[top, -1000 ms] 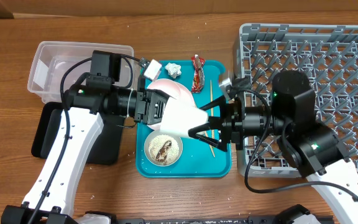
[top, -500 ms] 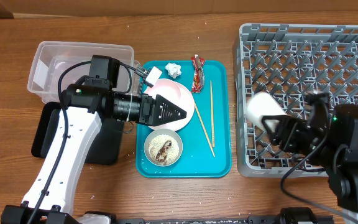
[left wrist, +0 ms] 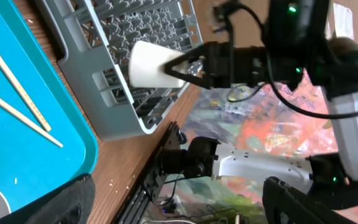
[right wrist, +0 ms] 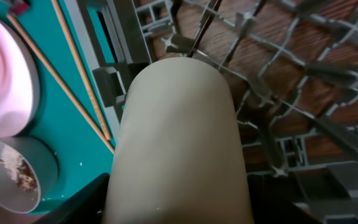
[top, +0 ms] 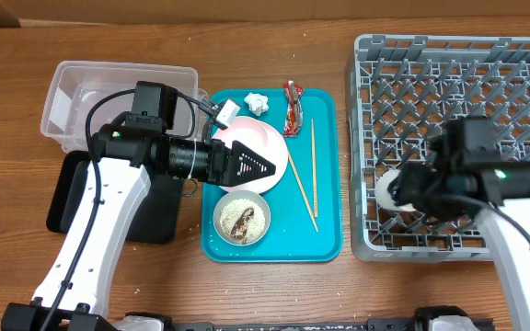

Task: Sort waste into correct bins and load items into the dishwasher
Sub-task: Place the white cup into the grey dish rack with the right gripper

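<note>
Sideways, cup (top: 393, 189) points toward tray (top: 326, 198).

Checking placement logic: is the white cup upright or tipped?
Tipped on its side. The cup lies horizontal in the right gripper, above the dish rack. Whether it touches the pegs, cannot tell.

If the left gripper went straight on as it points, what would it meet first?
The left gripper points toward the dish rack. It seems to ride above the chopsticks between, so likely the rack's near wall first; height is unclear.
</note>
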Controlling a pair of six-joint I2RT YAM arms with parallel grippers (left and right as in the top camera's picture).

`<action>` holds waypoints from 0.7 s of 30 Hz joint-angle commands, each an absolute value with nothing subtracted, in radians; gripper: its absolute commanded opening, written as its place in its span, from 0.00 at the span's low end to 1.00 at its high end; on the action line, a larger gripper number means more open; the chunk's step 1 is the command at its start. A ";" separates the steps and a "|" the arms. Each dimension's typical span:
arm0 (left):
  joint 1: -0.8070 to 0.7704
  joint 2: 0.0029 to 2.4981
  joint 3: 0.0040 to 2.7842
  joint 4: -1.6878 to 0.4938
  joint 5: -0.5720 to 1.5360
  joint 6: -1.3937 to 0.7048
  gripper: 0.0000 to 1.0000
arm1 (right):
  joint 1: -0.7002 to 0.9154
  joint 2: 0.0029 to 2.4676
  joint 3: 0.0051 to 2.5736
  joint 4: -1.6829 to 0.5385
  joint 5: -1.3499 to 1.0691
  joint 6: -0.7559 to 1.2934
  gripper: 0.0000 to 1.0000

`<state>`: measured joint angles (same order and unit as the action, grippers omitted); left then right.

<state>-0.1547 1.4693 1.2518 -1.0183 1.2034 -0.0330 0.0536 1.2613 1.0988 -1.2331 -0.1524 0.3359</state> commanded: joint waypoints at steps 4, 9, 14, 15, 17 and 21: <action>-0.151 1.457 1.260 -1.034 1.171 -0.025 0.81 | 0.113 1.282 1.118 -1.213 -0.081 0.395 0.85; -0.151 1.386 1.262 -1.036 0.939 -0.112 0.80 | 0.149 1.226 1.154 -1.189 -0.098 0.393 0.86; -0.151 1.263 1.266 -1.036 0.687 -0.215 0.80 | 0.199 1.145 1.169 -1.089 -0.227 0.295 0.85; -0.151 1.236 1.266 -1.036 0.639 -0.232 0.79 | 0.216 1.130 1.169 -1.058 -0.286 0.264 0.84; -0.151 1.183 1.266 -1.036 0.546 -0.264 0.79 | 0.252 1.113 1.169 -1.009 -0.348 0.250 0.83; -0.152 1.097 1.266 -1.044 0.399 -0.308 0.78 | 0.350 1.116 1.169 -0.920 -0.381 0.251 0.81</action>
<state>-0.1547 1.1458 1.2518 -1.0363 0.5926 -0.2409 0.2913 1.1156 1.1442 -0.9520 -0.3031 0.2825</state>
